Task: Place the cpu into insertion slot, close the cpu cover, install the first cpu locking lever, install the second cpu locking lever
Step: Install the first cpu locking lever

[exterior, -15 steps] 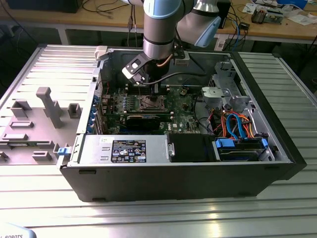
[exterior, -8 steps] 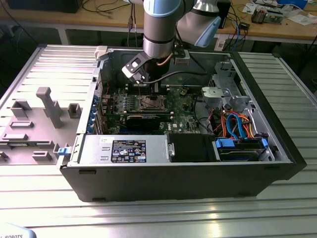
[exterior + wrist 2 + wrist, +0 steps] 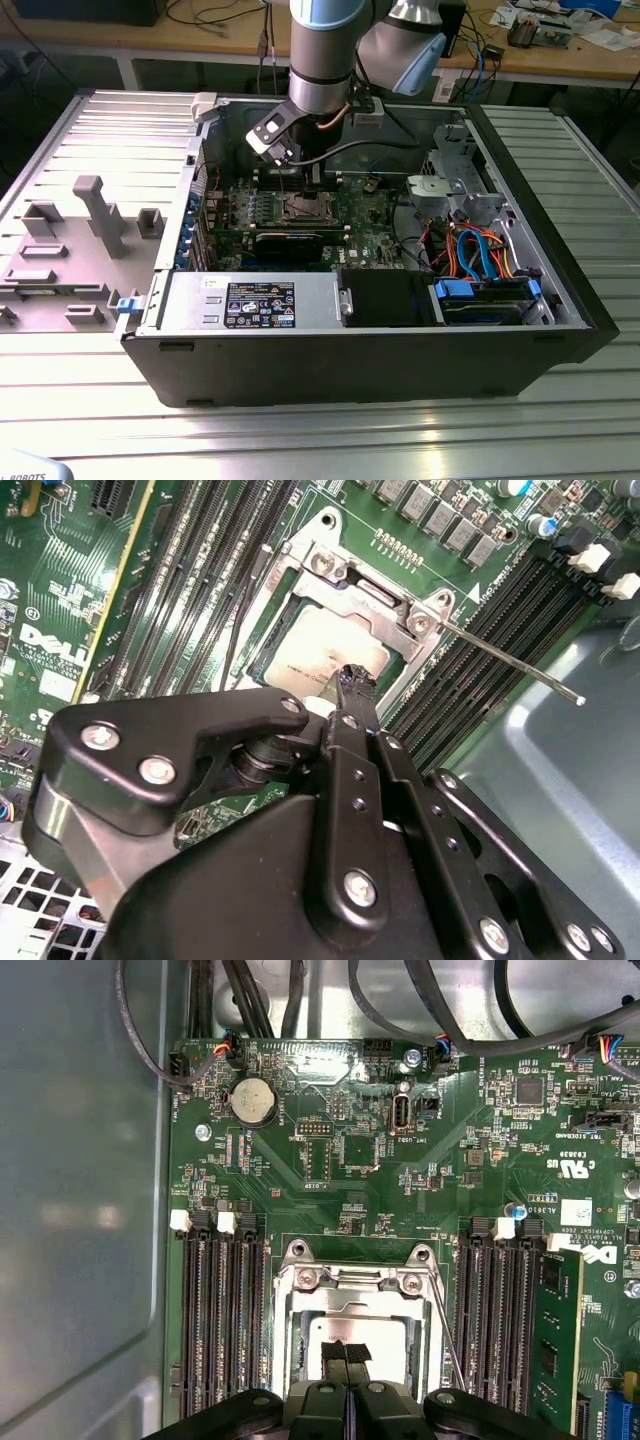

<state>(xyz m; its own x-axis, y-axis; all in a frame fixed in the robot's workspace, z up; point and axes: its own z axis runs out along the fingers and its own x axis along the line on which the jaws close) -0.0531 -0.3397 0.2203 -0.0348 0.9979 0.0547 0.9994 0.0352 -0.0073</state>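
Note:
The cpu [image 3: 315,645] lies in the insertion slot [image 3: 303,208], its silver-grey top [image 3: 380,1332] showing through the window of the cpu cover [image 3: 350,1282]. The cover [image 3: 355,575] lies flat over it. One thin locking lever [image 3: 520,668] sticks out free beside the socket, and it runs along the socket's side in the first wrist view [image 3: 447,1335]. Another thin rod [image 3: 240,615] lies along the opposite side. My gripper [image 3: 347,1353] hangs just above the cpu's middle with its fingertips [image 3: 355,680] pressed together and nothing between them. In the exterior view the gripper [image 3: 297,180] reaches down into the case.
Rows of memory slots [image 3: 215,1320] flank the socket on both sides. A long black card [image 3: 290,240] lies in front of the socket. Cables [image 3: 480,250] and a drive bay fill the case toward the exterior view's right. A grey fixture [image 3: 95,215] stands outside the case on that view's left.

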